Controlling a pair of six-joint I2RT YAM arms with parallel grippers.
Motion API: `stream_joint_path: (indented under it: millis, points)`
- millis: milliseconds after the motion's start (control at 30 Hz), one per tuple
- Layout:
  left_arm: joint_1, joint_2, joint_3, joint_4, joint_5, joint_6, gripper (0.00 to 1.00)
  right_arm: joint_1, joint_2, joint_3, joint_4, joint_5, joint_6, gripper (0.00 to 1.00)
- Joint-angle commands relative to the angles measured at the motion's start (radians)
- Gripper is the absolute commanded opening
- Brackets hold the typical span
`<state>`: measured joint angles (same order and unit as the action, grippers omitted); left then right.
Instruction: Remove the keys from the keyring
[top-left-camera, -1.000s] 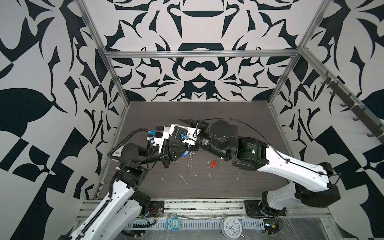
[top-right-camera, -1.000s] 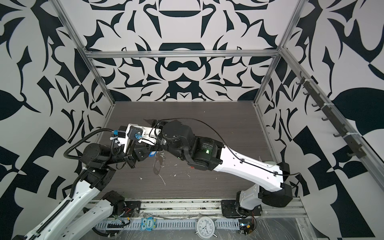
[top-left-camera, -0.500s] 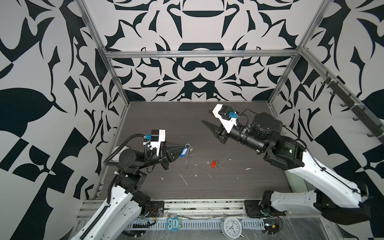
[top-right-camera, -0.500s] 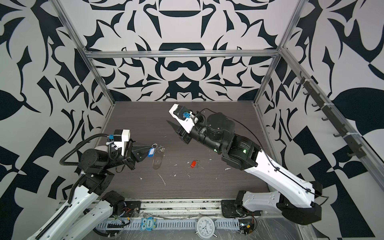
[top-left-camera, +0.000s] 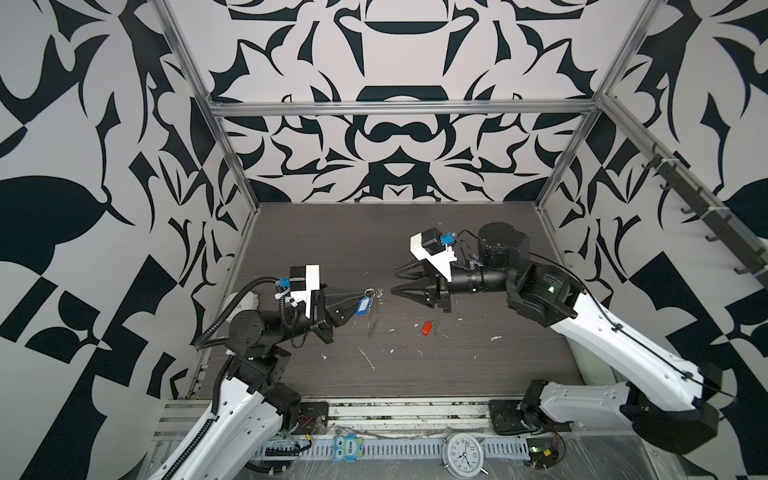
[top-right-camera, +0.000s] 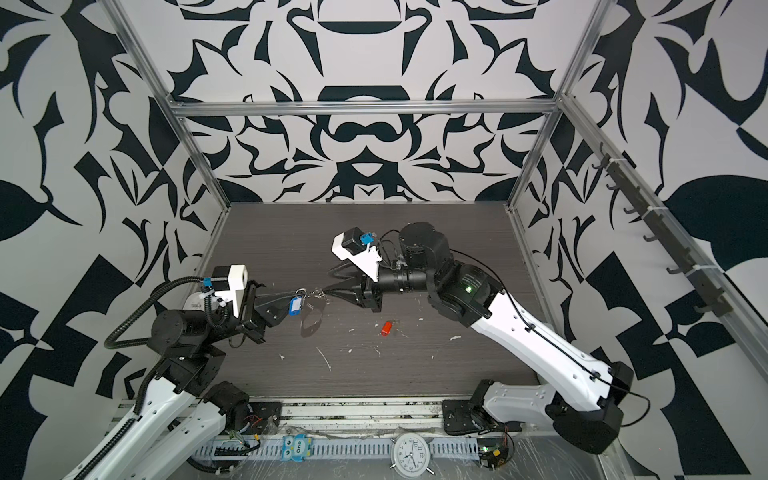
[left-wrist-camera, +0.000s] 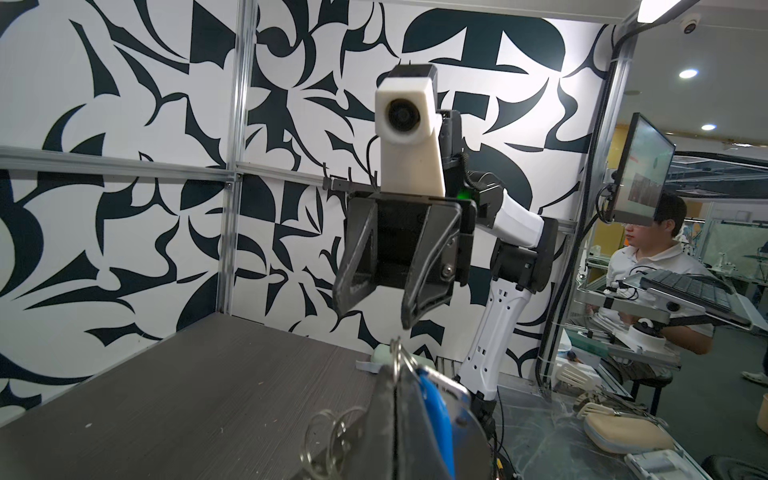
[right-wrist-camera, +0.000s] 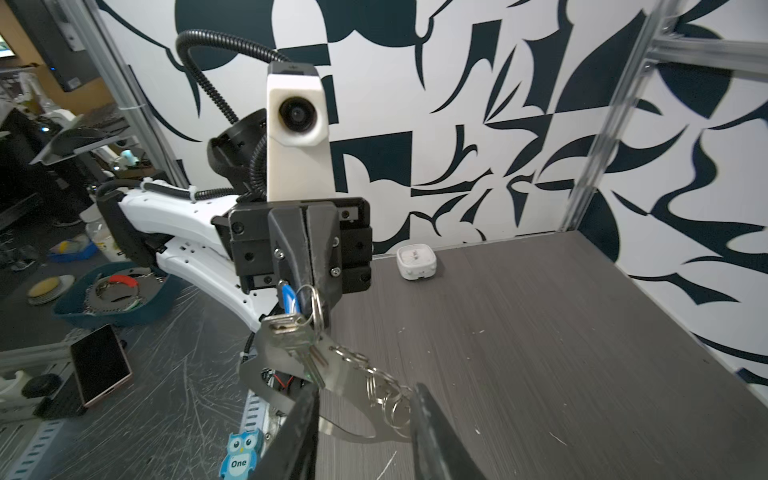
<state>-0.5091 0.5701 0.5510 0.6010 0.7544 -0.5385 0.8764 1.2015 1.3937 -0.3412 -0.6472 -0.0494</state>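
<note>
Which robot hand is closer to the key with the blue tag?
Left. The left gripper is shut on the blue-tagged key at its ring, the tag hanging beside its tip. The right gripper is open and apart, facing it, with the keyring's small rings in between.

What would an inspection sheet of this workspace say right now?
Surface: dark wood-grain tabletop, scuffed with white flecks.
Job's things: keyring with blue-tagged key held aloft; red-tagged key lying loose on the tabletop.
Clutter: small white box by the left wall.
Grippers: left gripper shut on the keyring; right gripper open, empty, fingers near its rings.
Cables: corrugated conduit loops off the left arm, clear of the keyring.
Surroundings: patterned walls, clock and owl tag on the front rail.
</note>
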Motion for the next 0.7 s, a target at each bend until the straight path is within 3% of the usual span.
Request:
stream_joint_path:
  millis: [0,367,667]
  points:
    - [0.003,-0.009,-0.013,0.071,-0.013,-0.023,0.00,-0.001,-0.003,-0.004,0.084,-0.080,0.049,0.33]
    - [0.003,0.007,-0.024,0.131,-0.017,-0.046,0.00,0.008,0.056,0.014,0.158,-0.150,0.099,0.32]
    - [0.003,0.014,-0.028,0.149,-0.020,-0.053,0.00,0.040,0.066,0.033,0.139,-0.125,0.074,0.24]
